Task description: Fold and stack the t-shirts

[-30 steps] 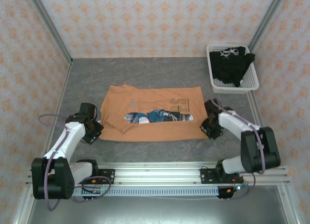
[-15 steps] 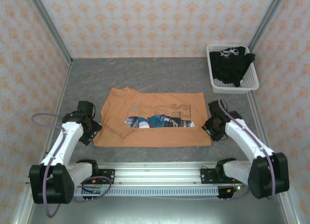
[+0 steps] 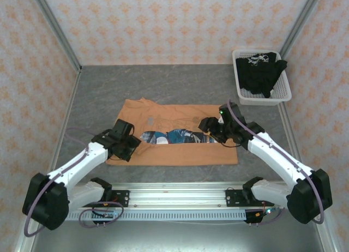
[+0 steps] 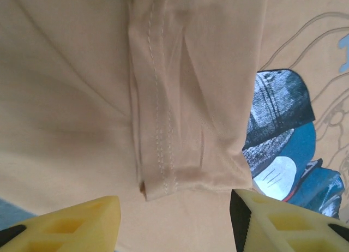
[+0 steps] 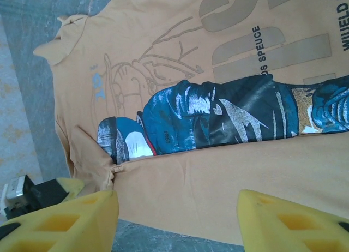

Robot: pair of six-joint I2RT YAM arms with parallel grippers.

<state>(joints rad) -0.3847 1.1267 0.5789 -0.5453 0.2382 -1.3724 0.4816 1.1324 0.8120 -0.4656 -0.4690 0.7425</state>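
The orange t-shirt (image 3: pixel 174 149) lies flat mid-table, its near edge folded up over the lower part of the blue cartoon print (image 3: pixel 177 136). My left gripper (image 3: pixel 128 144) hovers open over the shirt's left side. In the left wrist view this gripper (image 4: pixel 174 225) stands just above a folded sleeve hem (image 4: pixel 158 175), nothing between its yellow fingers (image 4: pixel 71 225). My right gripper (image 3: pixel 208 125) is open above the print's right end. In the right wrist view it (image 5: pixel 177 219) looks down on the folded orange band (image 5: pixel 218 186). The black t-shirt (image 3: pixel 260 71) is bunched in the basket.
The white mesh basket (image 3: pixel 263 98) stands at the back right corner by the wall. Bare grey tabletop (image 3: pixel 163 83) surrounds the shirt. An aluminium rail (image 3: pixel 180 192) with both arm bases runs along the near edge.
Both grippers opened and let go of the orange shirt's sides, then swung inward over it. The shirt shifted slightly toward the near edge and lies flatter.
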